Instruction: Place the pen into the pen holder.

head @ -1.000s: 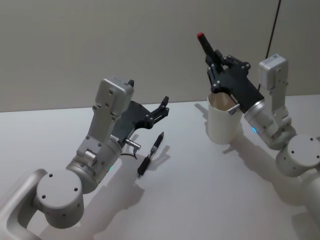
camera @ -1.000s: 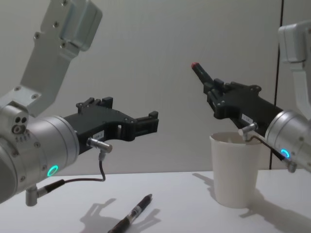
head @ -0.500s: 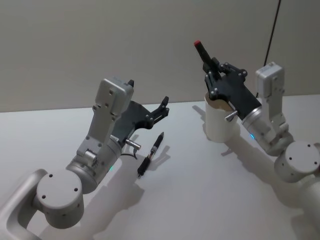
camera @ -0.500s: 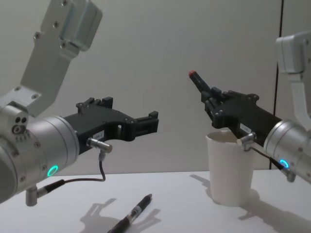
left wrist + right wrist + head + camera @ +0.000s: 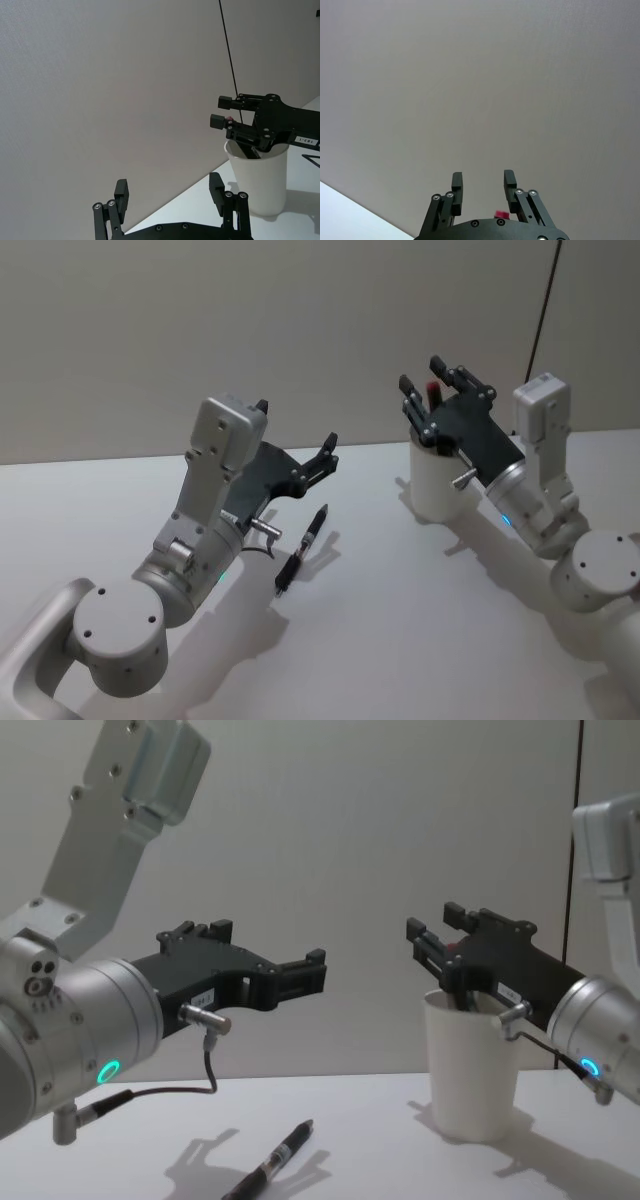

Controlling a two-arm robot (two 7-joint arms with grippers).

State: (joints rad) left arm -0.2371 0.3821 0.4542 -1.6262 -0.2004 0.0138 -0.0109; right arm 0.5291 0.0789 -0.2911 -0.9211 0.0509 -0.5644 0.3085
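Your right gripper (image 5: 423,377), open above the pen holder (image 5: 432,490), leaves the pen (image 5: 433,392) loose between its jaws to settle; left gripper (image 5: 328,453) idles open.

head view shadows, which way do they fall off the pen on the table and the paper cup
Head view: the black pen casts a soft shadow just to its right; the paper cup, below the open right gripper, casts one rightward and nearer. Chest view: soft shadows sit at the cup's foot and beside the pen; no glare.
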